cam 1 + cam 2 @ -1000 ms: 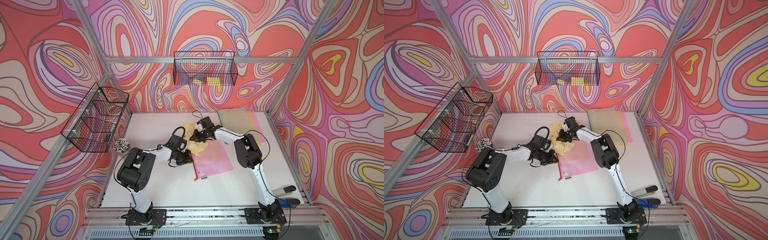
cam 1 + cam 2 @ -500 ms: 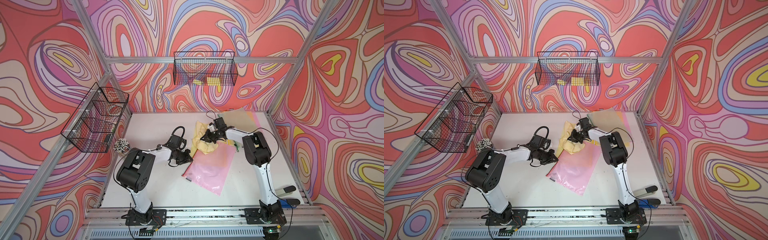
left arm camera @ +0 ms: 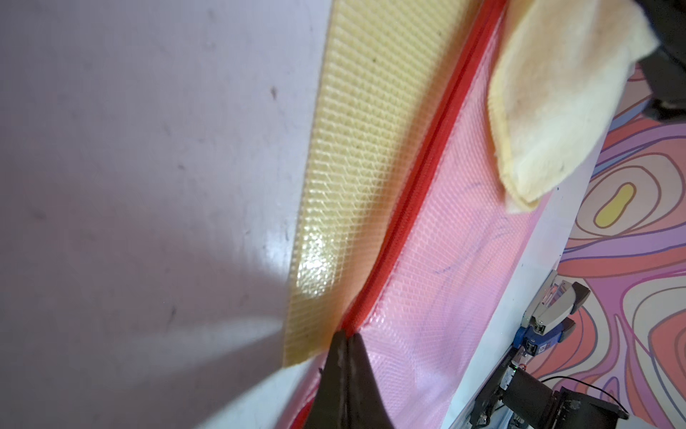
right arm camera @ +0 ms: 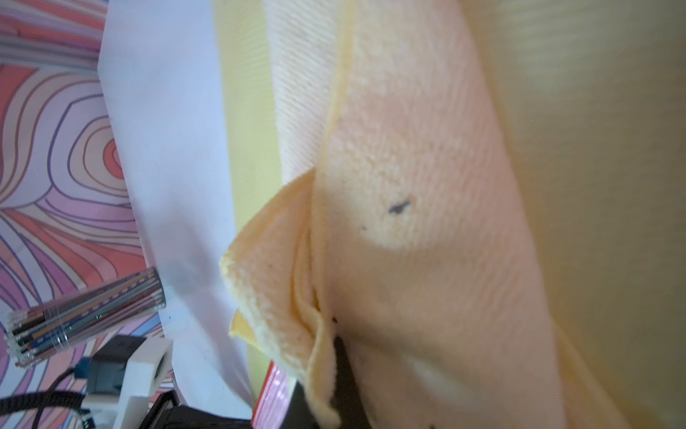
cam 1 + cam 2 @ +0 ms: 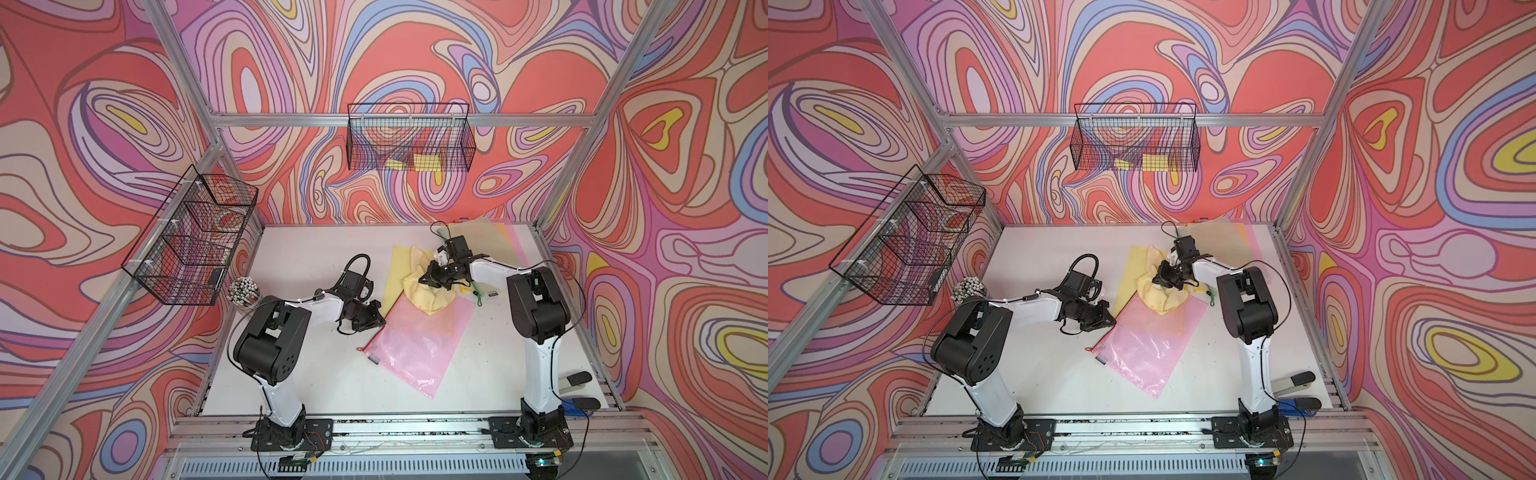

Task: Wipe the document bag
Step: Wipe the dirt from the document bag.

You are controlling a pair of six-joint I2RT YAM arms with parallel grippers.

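The pink mesh document bag (image 5: 419, 345) (image 5: 1144, 347) lies flat and askew in the middle of the white table (image 5: 307, 257). My left gripper (image 5: 376, 320) (image 3: 347, 336) is shut, its tips on the bag's red zipper edge (image 3: 415, 178) near a corner. I cannot tell whether they pinch it. A bunched yellow cloth (image 5: 428, 297) (image 5: 1158, 297) rests on the bag's far end. My right gripper (image 5: 430, 278) (image 4: 334, 334) is shut on a fold of that cloth, whose folds hide most of the fingers.
A yellow mesh bag (image 5: 397, 266) (image 3: 356, 148) lies partly under the pink one. More bags (image 5: 494, 232) are stacked at the back right. A pen cup (image 5: 244, 291) stands at the left edge, a stapler (image 5: 577, 380) at the front right. Wire baskets (image 5: 409, 141) (image 5: 195, 237) hang on the walls.
The pink bag has turned about the corner by my left gripper, its free end swinging toward the table's front. My right gripper has carried the cloth to the right. The left gripper has barely moved.
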